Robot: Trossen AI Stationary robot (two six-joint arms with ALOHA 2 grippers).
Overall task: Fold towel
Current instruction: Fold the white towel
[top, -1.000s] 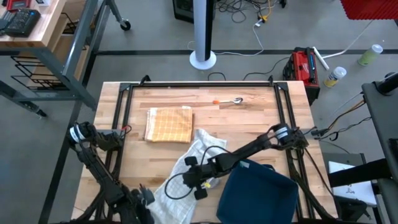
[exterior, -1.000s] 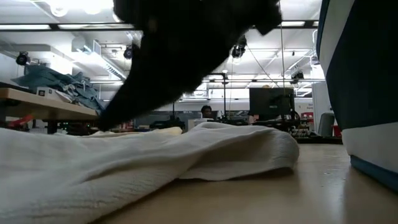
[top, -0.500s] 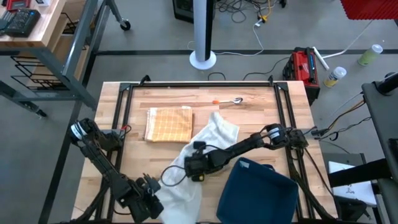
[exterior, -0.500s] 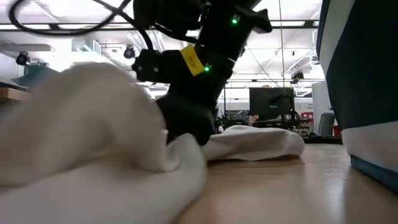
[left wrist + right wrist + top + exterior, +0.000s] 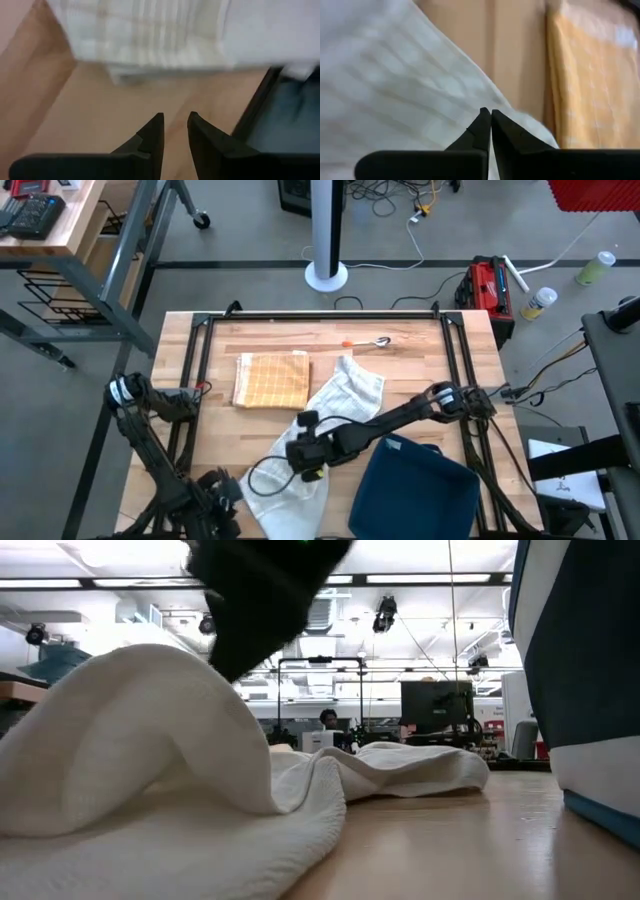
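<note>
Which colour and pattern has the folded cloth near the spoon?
Yellow-orange with a fine checked pattern; the high view shows it best.

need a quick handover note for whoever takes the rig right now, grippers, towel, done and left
Right gripper: shut, empty as far as the wrist view shows, over the middle of the white towel.
Left gripper: slightly open, empty, low at the table's near left edge, just short of the towel's near end.
White towel: crumpled in a diagonal strip, one hump raised, not folded.
Yellow towel: folded flat, far left of centre.
Blue bin: near right.
Done: nothing neat on the white towel.
Left: spread it flat, then fold.
</note>
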